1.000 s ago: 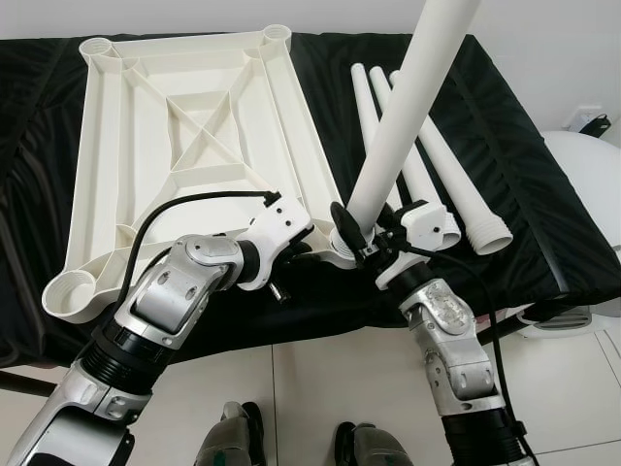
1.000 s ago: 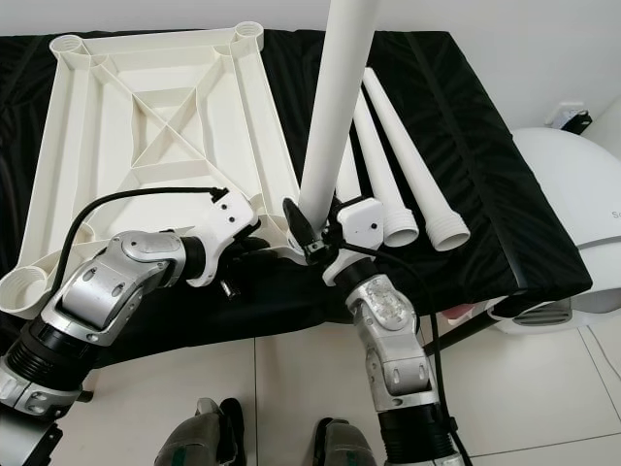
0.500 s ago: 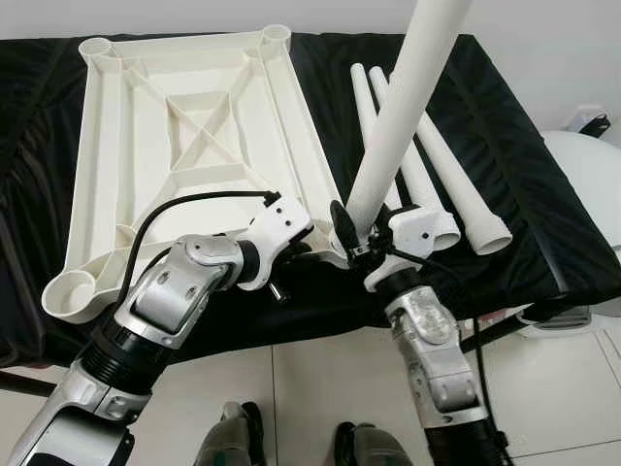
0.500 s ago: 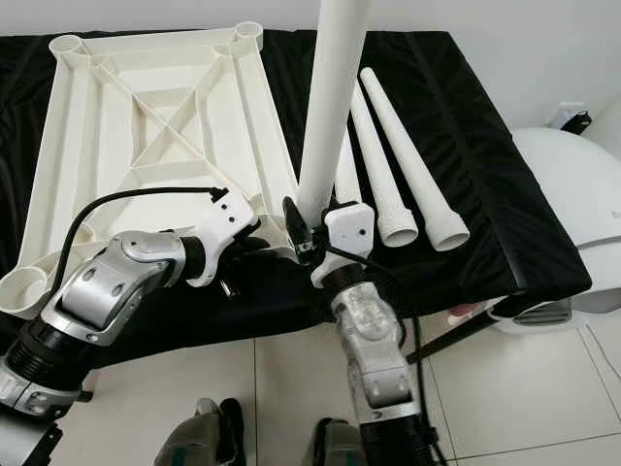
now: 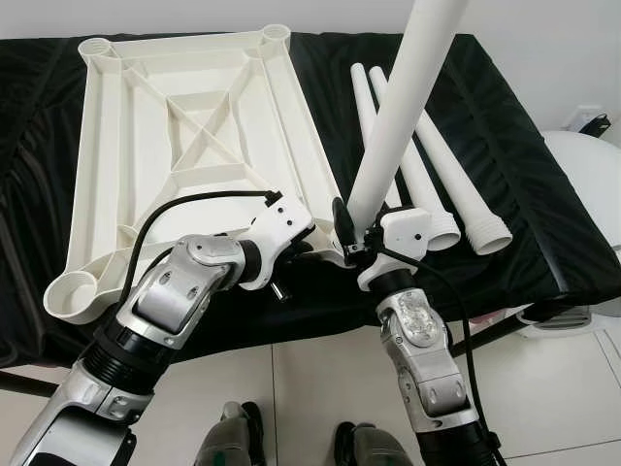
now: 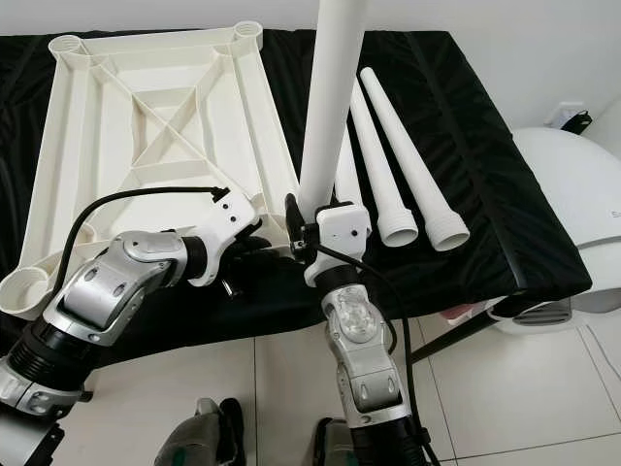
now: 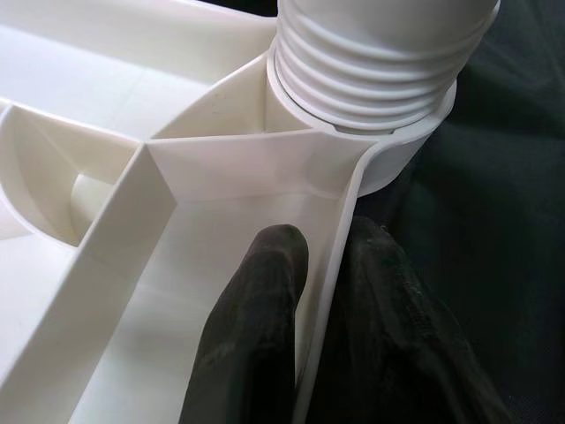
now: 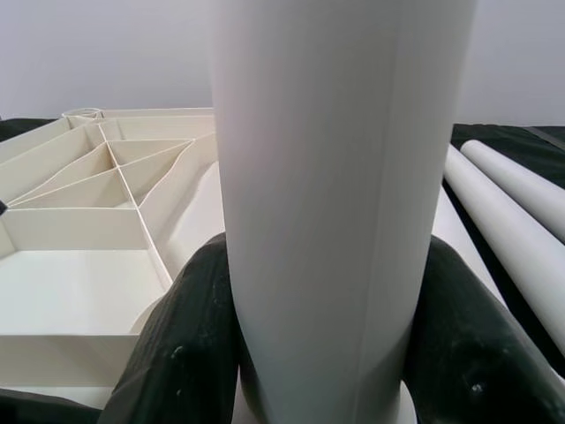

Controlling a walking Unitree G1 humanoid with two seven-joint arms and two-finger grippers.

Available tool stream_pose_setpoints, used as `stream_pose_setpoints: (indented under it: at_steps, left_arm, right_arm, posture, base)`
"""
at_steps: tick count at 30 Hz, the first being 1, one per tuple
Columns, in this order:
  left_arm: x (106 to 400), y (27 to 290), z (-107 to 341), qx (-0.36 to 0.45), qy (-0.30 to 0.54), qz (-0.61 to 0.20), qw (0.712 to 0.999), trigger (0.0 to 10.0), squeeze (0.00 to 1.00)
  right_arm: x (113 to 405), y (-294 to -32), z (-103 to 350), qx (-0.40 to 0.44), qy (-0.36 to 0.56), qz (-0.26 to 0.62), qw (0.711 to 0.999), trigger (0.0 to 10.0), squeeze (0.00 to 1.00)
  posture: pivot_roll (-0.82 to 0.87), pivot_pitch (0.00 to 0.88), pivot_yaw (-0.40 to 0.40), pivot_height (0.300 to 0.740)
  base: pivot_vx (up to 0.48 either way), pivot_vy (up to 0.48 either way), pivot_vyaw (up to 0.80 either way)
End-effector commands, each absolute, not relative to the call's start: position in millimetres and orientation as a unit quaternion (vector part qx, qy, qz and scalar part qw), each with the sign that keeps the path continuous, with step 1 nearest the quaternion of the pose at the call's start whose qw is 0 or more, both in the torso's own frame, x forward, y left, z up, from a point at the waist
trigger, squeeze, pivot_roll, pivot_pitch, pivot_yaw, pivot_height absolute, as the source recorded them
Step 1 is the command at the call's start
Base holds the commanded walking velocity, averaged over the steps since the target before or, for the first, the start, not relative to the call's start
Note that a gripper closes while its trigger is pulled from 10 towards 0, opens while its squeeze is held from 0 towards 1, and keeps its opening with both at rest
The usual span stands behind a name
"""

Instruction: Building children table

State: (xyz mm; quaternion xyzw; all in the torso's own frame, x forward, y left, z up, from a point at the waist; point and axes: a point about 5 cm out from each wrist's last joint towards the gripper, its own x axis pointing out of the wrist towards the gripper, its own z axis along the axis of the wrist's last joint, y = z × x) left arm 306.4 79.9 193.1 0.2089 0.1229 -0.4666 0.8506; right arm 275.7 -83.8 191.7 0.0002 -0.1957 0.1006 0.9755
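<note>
**Leg stood in the corner socket**

My right tool (image 6: 309,231) was clamped around the upright white leg (image 6: 330,107), one black finger (image 8: 181,353) on each side of the tube, low down near its base. The leg stood almost vertical and ran up out of the top of the head views. Its ribbed, threaded end (image 7: 371,66) sat in the round socket at the near right corner of the tabletop (image 5: 194,136), with several threads above the socket's rim.

My left tool (image 5: 309,249) was closed on the tabletop's edge wall just beside that socket; one finger (image 7: 252,327) lay inside the wall and the other outside it, pinching the thin white rim between them.

The tabletop lay upside down on the worktop (image 6: 485,194), its crossed ribs facing up and a round socket at each corner. The worktop was covered in black cloth. To the right of the upright leg, spare legs (image 6: 412,146) lay side by side on the cloth, their wide threaded ends toward me. A white rounded object (image 6: 572,204) sat past the worktop's right edge, above the tiled floor (image 6: 505,408).
</note>
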Motion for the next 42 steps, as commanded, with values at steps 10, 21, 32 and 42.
stream_pose_setpoints:
  at_steps: [10,21,32,42]
  left_arm:
    - [310,93,208,0.219,0.098,-0.435,0.868,10.0,0.0]
    - [309,92,207,0.22,0.097,-0.438,0.866,10.0,0.0]
    - [309,90,207,0.22,0.097,-0.44,0.865,10.0,0.0]
    - [309,91,206,0.217,0.098,-0.436,0.868,10.0,0.0]
  right_arm:
    - [278,-115,170,0.034,-0.141,-0.039,0.989,10.0,0.0]
    - [280,-125,171,0.026,-0.144,-0.046,0.988,10.0,0.16]
    - [286,-135,180,0.02,-0.16,0.001,0.987,10.0,1.0]
    - [293,-134,190,0.025,-0.168,0.139,0.976,10.0,0.0]
  posture:
    - [-0.01,0.176,0.008,0.74]
    - [-0.02,0.166,0.01,0.74]
    - [-0.03,0.166,0.006,0.74]
    - [-0.03,0.172,-0.002,0.74]
  base:
    - [0.0,0.0,0.0]
    - [0.0,0.0,0.0]
    - [0.0,0.0,0.0]
    - [0.0,0.0,0.0]
